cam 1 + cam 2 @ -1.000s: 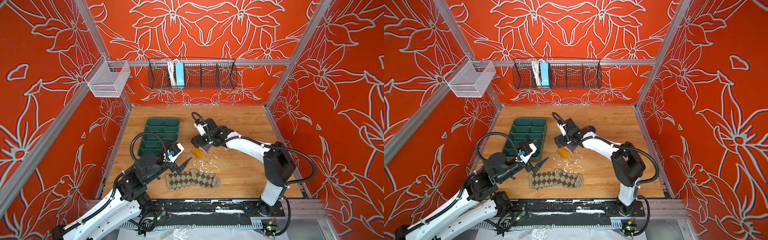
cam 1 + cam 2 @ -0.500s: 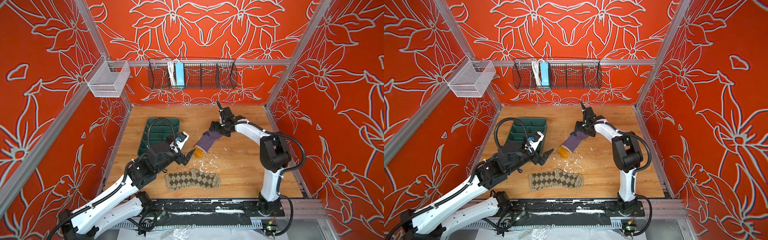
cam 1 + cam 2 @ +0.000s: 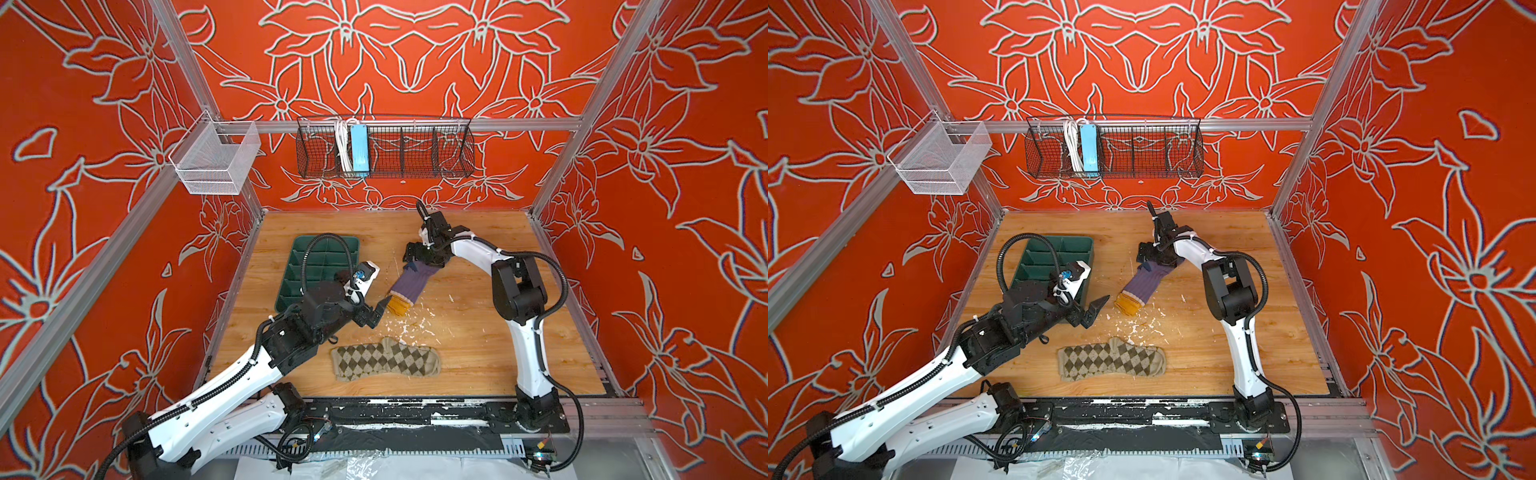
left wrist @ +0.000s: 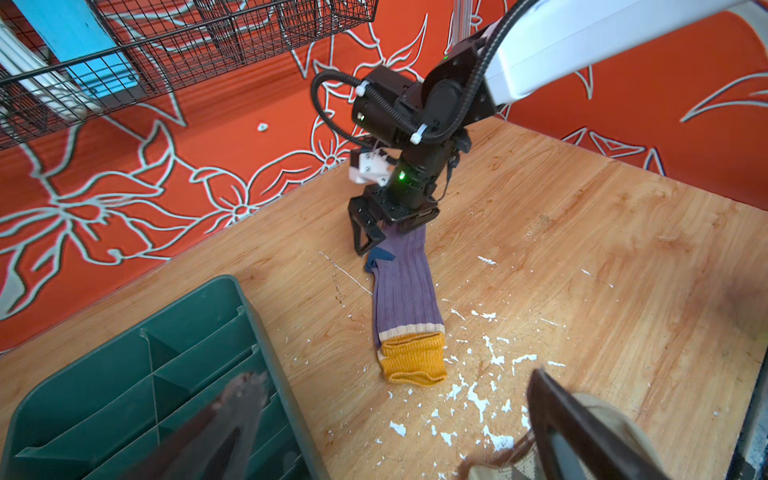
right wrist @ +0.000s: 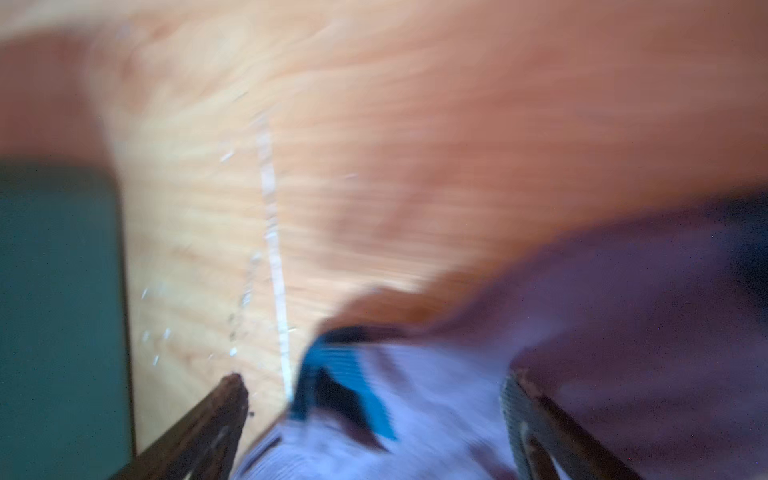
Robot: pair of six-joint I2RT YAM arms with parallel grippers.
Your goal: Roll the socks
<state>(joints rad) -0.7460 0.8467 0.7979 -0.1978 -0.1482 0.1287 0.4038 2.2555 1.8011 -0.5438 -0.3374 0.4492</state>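
Near the middle of the desk (image 3: pixel 478 340) the purple sock (image 3: pixel 415 280) lies flat at full length, its foot end between the right jaws, which stand wide and grip nothing, and its mustard cuff just beside the left jaws, also wide and empty. Along the front edge the argyle sock (image 3: pixel 386 363) lies flat too, apart from the purple one, so by the look of it no rolling is done yet and all of it is left. Desk is pale wood flecked with white chips (image 3: pixel 411 324); green divided tray (image 4: pixel 124 374) toward the left edge; orange flowered walls, black wire basket (image 3: pixel 415 149) on the back one, white mesh basket (image 3: pixel 212 166) on the left rail.
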